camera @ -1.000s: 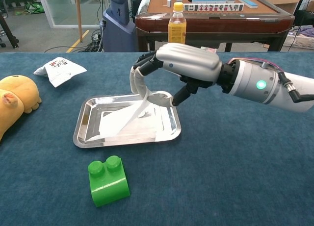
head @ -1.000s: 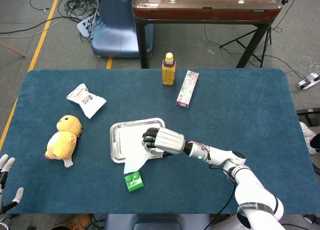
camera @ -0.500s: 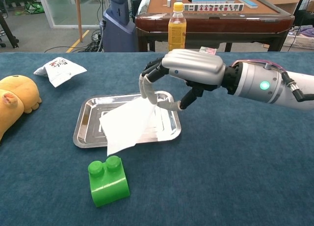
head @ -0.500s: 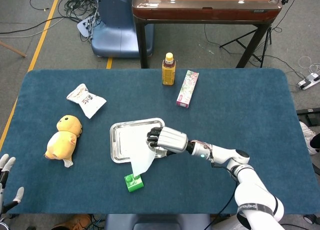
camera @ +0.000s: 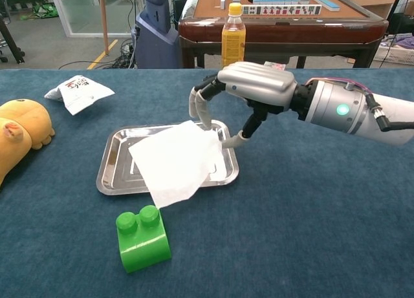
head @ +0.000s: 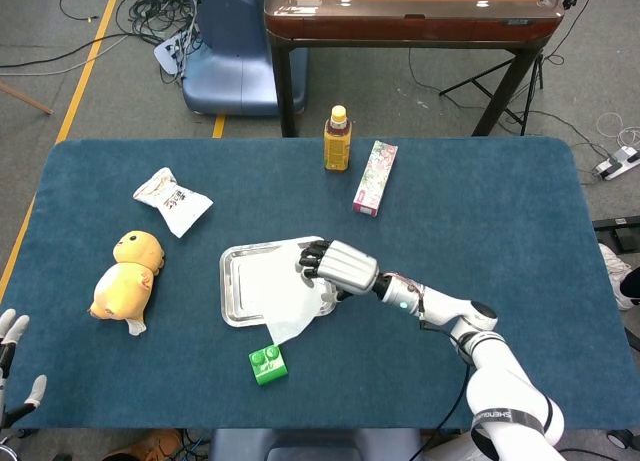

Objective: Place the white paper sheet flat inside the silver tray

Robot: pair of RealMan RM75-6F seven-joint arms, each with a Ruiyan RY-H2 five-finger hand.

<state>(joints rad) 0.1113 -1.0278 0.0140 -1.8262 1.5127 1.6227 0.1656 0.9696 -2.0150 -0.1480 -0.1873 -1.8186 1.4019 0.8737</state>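
The silver tray (camera: pixel 113 175) sits at the table's middle, also seen from the head as the tray (head: pixel 235 281). The white paper sheet (camera: pixel 176 161) is spread over the tray's right half. Its front corner hangs past the front rim toward a green block. My right hand (camera: pixel 249 91) hovers over the tray's far right corner, fingers curled down. Its fingertips (camera: pixel 199 117) and thumb hold the sheet's far right edge. From the head view the right hand (head: pixel 340 268) covers that edge of the paper (head: pixel 290 299). My left hand (head: pixel 12 366) rests off the table's front left corner, fingers apart, holding nothing.
A green block (camera: pixel 142 238) stands just in front of the tray. A yellow plush chick (head: pixel 128 271) and a white snack bag (head: pixel 172 199) lie to the left. A tea bottle (head: pixel 337 139) and a pink box (head: pixel 375 177) stand at the back.
The right hand moved back and to the right and lowered the sheet, which went from hanging crumpled to spreading out over the tray. The left hand has not moved.
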